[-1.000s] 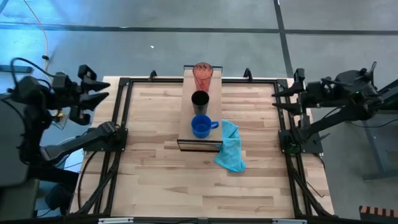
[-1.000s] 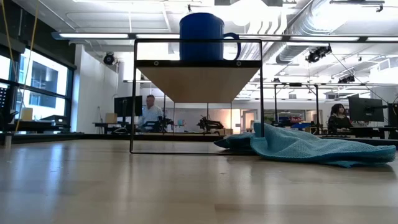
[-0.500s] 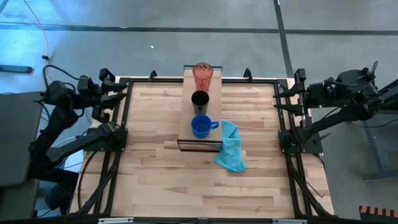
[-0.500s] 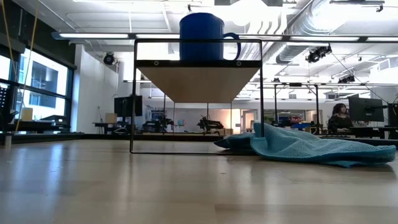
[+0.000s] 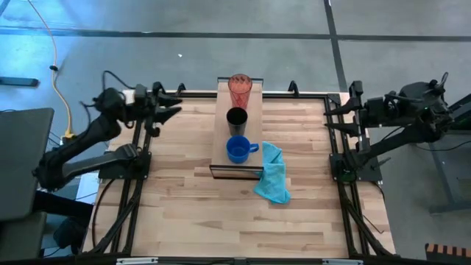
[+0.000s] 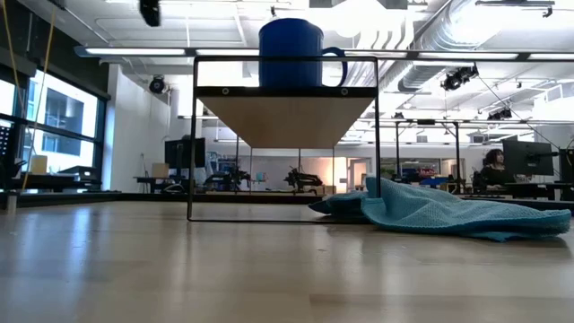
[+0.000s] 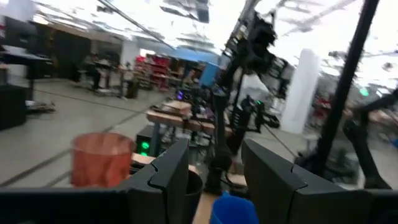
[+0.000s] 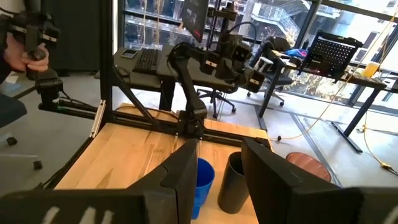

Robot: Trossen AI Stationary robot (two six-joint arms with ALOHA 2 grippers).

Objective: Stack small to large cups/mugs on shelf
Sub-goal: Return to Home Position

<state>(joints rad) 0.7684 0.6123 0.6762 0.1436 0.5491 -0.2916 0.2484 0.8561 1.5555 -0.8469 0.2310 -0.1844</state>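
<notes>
Blue mug (image 5: 235,149), black cup (image 5: 236,118), red tumbler (image 5: 239,88) on shelf (image 5: 218,140); left gripper (image 5: 176,104), right gripper (image 5: 328,118): fingers seemingly apart.

I see my left gripper (image 7: 214,152) with its fingers apart. Ahead, the blue mug (image 7: 233,210) shows in the gap between them. The black cup (image 7: 194,184) peeks past one finger, and the red tumbler (image 7: 102,159) stands outside it.

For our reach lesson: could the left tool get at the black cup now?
Probably yes: the left tool is open, and only bare tabletop lies between it and the black cup.
</notes>
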